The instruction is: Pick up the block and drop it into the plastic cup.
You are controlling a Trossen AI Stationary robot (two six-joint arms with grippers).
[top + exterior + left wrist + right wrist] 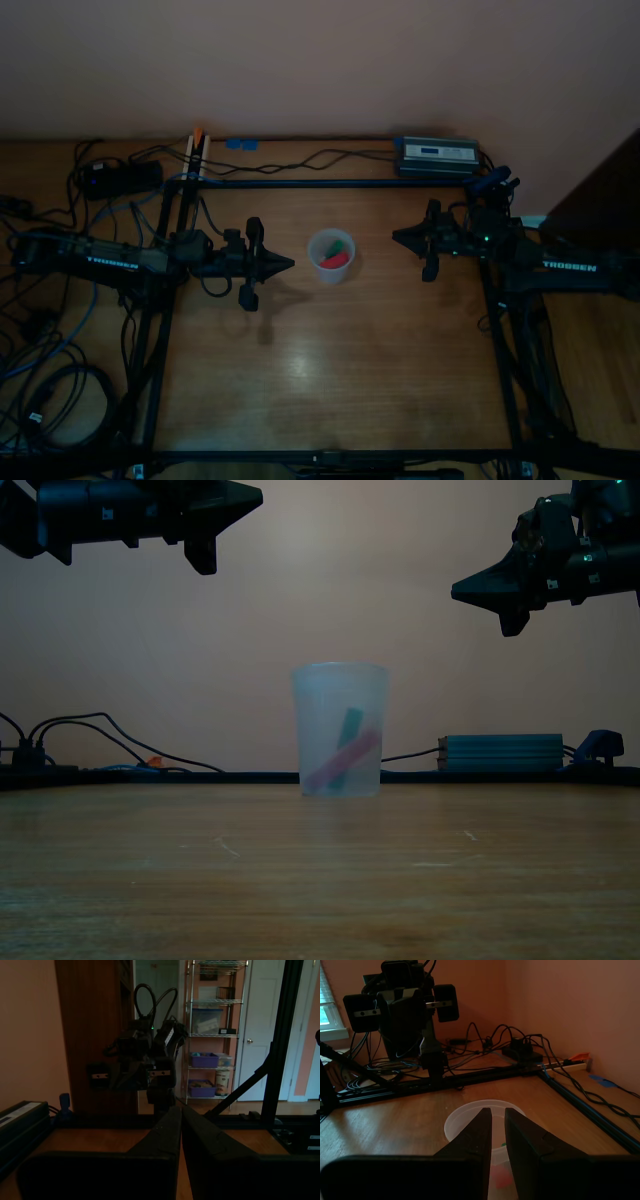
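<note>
Translucent plastic cup at centre of the top view, green block and red block inside it, left gripper and right gripper flanking it, raised, both nearly closed, empty.

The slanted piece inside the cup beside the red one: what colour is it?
Green, seen best through the cup wall in the exterior view.

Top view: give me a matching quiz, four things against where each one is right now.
1. green block
2. plastic cup
3. grey power box
4. left gripper

a. raised above the table
b. inside the cup, beside a red piece
c. at the table's back edge, by the wall
d. upright on the table, between the two arms

Pairs: 1-b, 2-d, 3-c, 4-a
</note>
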